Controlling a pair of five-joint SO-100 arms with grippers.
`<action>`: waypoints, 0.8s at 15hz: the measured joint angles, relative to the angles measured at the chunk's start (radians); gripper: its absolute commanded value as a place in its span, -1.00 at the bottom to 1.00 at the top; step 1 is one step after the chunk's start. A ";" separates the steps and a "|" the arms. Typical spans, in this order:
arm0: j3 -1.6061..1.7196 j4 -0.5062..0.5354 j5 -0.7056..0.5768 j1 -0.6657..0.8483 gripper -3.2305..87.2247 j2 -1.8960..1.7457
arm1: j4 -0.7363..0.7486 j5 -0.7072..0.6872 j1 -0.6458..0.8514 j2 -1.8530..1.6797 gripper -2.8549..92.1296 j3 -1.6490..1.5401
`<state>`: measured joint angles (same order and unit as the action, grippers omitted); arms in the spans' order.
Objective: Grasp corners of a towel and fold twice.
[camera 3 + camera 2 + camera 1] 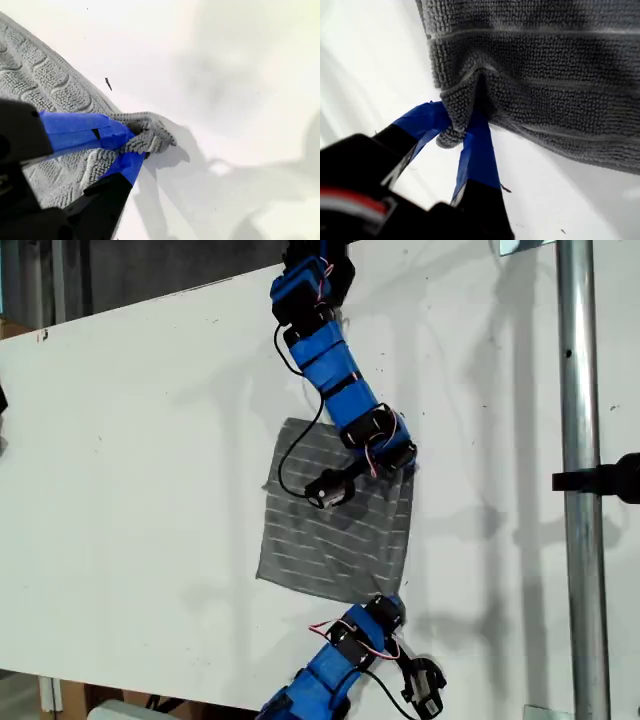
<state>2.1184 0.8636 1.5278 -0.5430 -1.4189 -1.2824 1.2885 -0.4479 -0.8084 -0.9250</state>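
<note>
White table, bare across the exterior view's left. Towel lies flat near the middle, grey with thin white stripes, slightly skewed.

Two blue arms work on the towel's side toward the exterior view's right. Upper arm comes down from the top edge and ends at the towel's upper corner on that side. It covers part of the towel's top edge. A black cable loops off it over the cloth, and a black wrist module hangs over the stripes. Lower arm comes up from the bottom edge and ends at the lower corner on that same side. Can't match either arm to a wrist camera, since both wrist views show a pinched corner.

My first gripper: blue-taped jaws nearly closed, clamping a bunched corner of the towel; cloth puckers above the pinch.

My second gripper: jaws closed down on another corner, tip of the cloth poking out past the tape, rest of the towel behind the jaws. Small dark speck on the table nearby.

At the exterior view's far right, a vertical metal pole with a black clamp, well apart from the towel.
</note>
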 measured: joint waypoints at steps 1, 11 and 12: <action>-0.055 0.038 -0.021 0.000 -0.99 0.006 | 0.000 0.000 0.000 -0.006 -0.94 -0.002; -0.460 0.502 -0.227 -0.002 -0.99 -0.202 | -0.046 -0.017 -0.063 -0.192 -0.94 -0.041; -0.413 0.508 -0.233 0.044 -0.99 -0.244 | -0.104 -0.003 -0.035 -0.204 -0.94 -0.044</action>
<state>1.7058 1.3714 1.2947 -0.4985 -1.6628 -1.3867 1.2855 -0.4832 -1.0124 -0.9695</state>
